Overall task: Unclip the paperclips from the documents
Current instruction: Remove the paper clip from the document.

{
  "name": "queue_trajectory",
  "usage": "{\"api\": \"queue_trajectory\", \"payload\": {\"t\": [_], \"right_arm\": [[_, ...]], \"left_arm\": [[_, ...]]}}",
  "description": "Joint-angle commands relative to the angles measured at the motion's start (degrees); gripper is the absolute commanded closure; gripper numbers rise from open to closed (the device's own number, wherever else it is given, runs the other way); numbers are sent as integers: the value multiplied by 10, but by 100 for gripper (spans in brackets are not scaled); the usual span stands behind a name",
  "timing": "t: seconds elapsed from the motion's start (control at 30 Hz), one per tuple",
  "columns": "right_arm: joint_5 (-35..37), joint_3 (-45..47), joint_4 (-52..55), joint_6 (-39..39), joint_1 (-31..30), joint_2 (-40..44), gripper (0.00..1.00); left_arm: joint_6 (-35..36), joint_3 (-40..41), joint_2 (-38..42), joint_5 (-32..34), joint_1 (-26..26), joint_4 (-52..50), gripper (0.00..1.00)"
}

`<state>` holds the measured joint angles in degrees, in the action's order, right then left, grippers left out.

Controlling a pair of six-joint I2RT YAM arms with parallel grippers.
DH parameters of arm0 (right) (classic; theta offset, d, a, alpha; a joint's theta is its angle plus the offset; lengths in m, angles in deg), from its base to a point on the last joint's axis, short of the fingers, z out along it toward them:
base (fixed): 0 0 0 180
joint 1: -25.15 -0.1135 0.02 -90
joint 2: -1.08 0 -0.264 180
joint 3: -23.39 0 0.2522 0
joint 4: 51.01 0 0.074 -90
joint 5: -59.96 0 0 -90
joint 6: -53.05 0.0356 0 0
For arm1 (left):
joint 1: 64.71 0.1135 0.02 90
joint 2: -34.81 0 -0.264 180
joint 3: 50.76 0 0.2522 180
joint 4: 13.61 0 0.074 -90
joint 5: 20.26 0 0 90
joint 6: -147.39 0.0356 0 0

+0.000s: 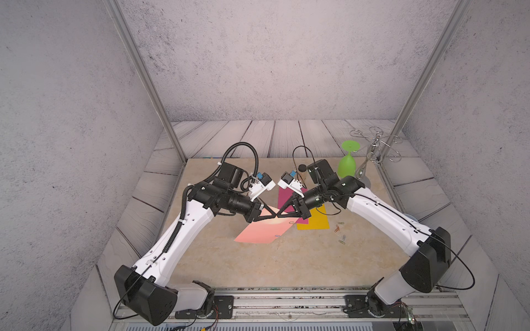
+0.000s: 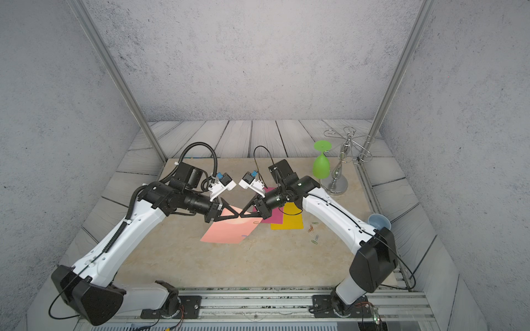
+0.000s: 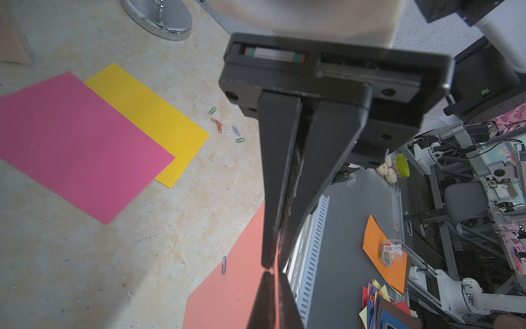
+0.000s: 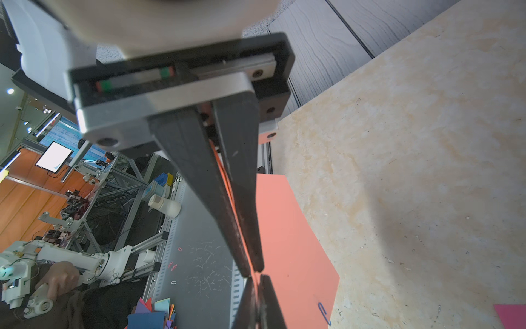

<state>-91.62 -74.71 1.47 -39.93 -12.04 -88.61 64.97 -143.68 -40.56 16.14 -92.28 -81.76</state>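
Mid-table, left hand, right hand gripping sheet

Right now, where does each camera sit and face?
Top views: high at the beige table's near edge, looking down; left arm and right arm show.
Left wrist: looks along the left claw onto the salmon pink paper sheet.
Right wrist: looks along the right claw onto it.
Shared: both wrist views show the sheet's blue wire paperclip.

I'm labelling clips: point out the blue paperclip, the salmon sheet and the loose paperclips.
blue paperclip (image 3: pixel 224 265): left wrist view, its middle.
salmon sheet (image 3: pixel 236 293): left wrist view, bare face.
loose paperclips (image 3: pixel 218 126): left wrist view, a red one.
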Motion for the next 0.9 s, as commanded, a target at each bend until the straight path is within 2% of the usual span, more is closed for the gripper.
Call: {"api": "queue_trajectory", "payload": {"t": [0.0, 0.87], "right_arm": [[-11, -2, -21, 5, 15, -9, 94], [-28, -2, -27, 11, 25, -9, 92]], "left_arm": [[20, -8, -3, 0, -7, -38, 100], [24, -5, -10, 6, -11, -41, 100]]}}
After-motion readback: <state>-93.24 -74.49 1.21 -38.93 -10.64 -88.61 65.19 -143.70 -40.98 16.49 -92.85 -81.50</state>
